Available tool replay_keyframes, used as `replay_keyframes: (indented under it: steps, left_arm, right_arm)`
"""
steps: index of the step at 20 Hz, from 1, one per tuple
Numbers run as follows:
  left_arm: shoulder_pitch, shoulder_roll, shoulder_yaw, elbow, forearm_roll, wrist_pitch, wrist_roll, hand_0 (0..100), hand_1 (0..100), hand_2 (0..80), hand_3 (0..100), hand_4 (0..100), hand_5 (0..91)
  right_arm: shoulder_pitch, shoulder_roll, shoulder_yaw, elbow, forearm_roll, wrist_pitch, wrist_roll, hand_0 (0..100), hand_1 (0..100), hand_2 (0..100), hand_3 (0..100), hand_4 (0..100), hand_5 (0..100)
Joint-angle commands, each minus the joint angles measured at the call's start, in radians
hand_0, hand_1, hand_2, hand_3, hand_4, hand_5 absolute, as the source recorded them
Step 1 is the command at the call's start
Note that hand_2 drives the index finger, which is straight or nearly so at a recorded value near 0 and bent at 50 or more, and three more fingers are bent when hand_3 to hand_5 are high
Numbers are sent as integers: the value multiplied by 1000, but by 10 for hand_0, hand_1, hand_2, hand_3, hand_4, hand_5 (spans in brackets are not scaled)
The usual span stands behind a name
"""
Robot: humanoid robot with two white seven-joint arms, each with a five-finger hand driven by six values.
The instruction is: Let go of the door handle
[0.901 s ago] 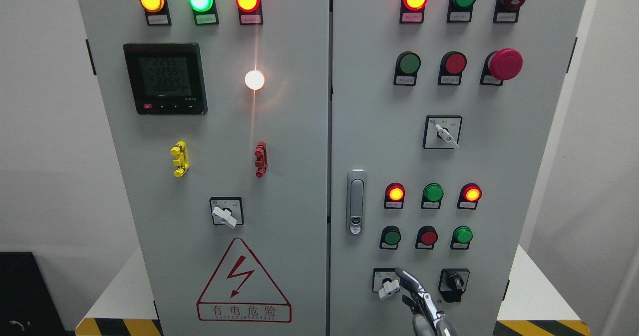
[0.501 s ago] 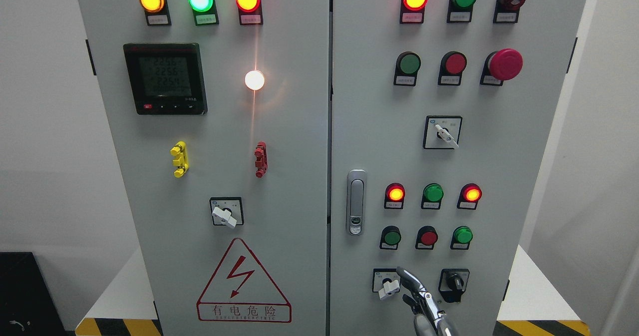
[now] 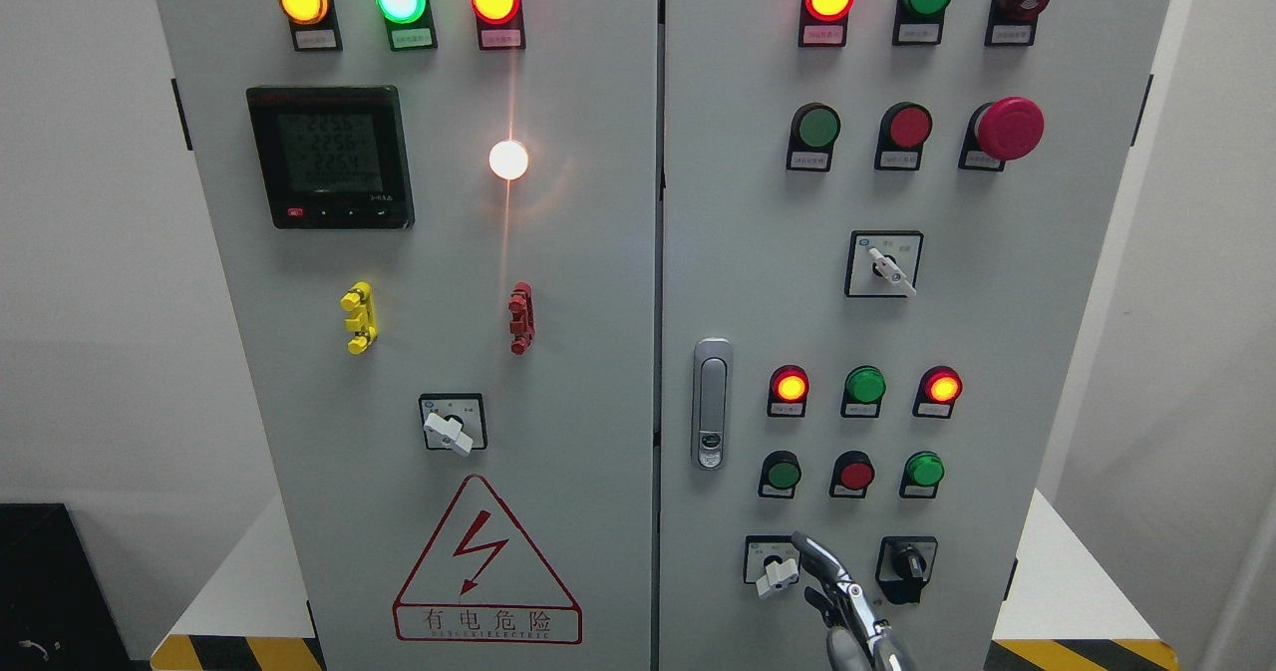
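The right hand [image 3: 847,601] rises from the bottom edge, its fingers [image 3: 819,554] loosely extended and holding nothing. The handle [image 3: 711,404] stands upright on the right door [image 3: 997,352], up and left of the fingertips, well apart. A white switch [image 3: 777,574] sits just left of them.

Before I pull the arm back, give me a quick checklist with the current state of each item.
1. Right hand off the door handle: ok, it sits lower and to the right, apart from it.
2. Handle flush against the right door: ok.
3. Door seam looks shut: ok.
4. Fingers clear of the white selector knob: cannot tell, they sit right beside it.
5. Hand holding nothing: ok, fingers extended.
6. Left hand position: cannot tell, out of view.
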Motion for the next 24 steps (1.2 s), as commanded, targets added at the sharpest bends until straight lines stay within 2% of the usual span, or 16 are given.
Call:
replay_keyframes:
  steps: [1, 5, 8, 13, 15, 18, 21, 24]
  left_arm:
    - [9, 0, 0, 0, 0, 0, 0, 120, 556, 0, 0, 0, 0]
    - [8, 0, 0, 0, 0, 2, 0, 120, 556, 0, 0, 0, 0]
    - [8, 0, 0, 0, 0, 0, 0, 120, 556, 0, 0, 0, 0]
    - [8, 0, 0, 0, 0, 2, 0, 120, 556, 0, 0, 0, 0]
    - [8, 0, 0, 0, 0, 0, 0, 120, 556, 0, 0, 0, 0]
    - [9, 0, 0, 0, 0, 0, 0, 120, 556, 0, 0, 0, 0]
    - [9, 0, 0, 0, 0, 0, 0, 120, 556, 0, 0, 0, 0]
    - [9, 0, 0, 0, 0, 2, 0, 120, 556, 0, 0, 0, 0]
  right_arm:
    - [14, 0, -2, -10, 8, 1, -1, 299, 116, 0, 126, 283, 169]
    - [14, 0, -5, -14, 97, 0, -5, 340, 164, 0, 188, 340, 229]
    - [9, 2, -11, -14, 190, -2, -9, 385, 197, 0, 305, 428, 329]
    - [-9, 9, -23, -10, 316, 1, -31, 422, 281, 0, 545, 651, 630]
    - [-15, 11, -23, -7, 364, 1, -34, 454, 301, 0, 663, 742, 801]
    - [-34, 14, -25, -1, 407, 4, -38, 479, 306, 0, 780, 848, 961]
    - [-60, 21, -31, 12, 506, 29, -41, 484, 313, 0, 873, 923, 1000]
    - [-83, 48, -30, 27, 623, 32, -72, 482, 321, 0, 923, 970, 1000]
